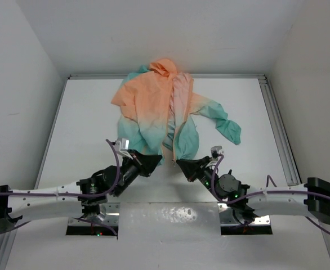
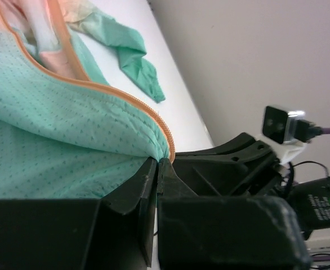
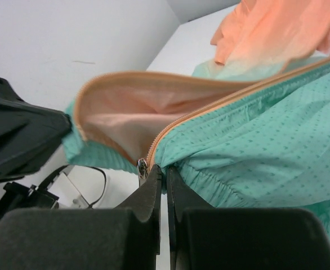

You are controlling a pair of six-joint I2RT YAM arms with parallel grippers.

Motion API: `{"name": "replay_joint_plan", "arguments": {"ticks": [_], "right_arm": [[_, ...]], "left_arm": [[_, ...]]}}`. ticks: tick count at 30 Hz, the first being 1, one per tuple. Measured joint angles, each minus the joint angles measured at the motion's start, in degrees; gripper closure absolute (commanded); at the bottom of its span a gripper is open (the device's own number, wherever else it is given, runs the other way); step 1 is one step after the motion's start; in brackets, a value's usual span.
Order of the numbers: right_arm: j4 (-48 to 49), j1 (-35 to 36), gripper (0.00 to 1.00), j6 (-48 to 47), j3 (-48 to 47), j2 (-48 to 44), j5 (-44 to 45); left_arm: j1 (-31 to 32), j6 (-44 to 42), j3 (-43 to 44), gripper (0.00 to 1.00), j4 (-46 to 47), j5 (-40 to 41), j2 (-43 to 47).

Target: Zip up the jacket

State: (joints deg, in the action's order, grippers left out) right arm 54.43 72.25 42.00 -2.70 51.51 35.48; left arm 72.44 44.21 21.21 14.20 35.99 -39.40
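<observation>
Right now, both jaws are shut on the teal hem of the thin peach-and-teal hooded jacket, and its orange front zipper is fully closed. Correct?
No. The orange front zipper is open: the right wrist view shows the edges of the thin peach-and-teal hooded jacket parted over pale pink lining. The rest stands.

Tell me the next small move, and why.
Probably draw the left gripper and right gripper together: each is shut on a bottom front corner of the jacket, the zipper slider sits at the right jaws, and the edges lie apart.
</observation>
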Motion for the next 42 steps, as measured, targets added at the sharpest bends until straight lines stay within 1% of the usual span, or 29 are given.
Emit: {"name": "replay_joint_plan", "arguments": {"ticks": [5,11,26,42], "right_arm": [[4.17,0.02,1.00,-1.97,0.02,2.32,0.11],[6.45,0.00,1.00,-3.30,0.02,2.89,0.04],[6.80,0.00,1.00,-3.76,0.02,2.84,-0.09],[6.32,0.02,1.00,-4.50,0.02,1.79,0.37]], "left_arm": [[-1.33,1.88,1.60,1.00,-1.16,-1.75,-4.42],[-3.45,3.91,1.62,1.00,-1.55,-3.43,-6.36],[-4.70,4.94,1.57,1.00,3.80,-6.95,-9.33],[-4.74,5.42,1.16,1.00,4.85,-7.23,-10.10]]}}
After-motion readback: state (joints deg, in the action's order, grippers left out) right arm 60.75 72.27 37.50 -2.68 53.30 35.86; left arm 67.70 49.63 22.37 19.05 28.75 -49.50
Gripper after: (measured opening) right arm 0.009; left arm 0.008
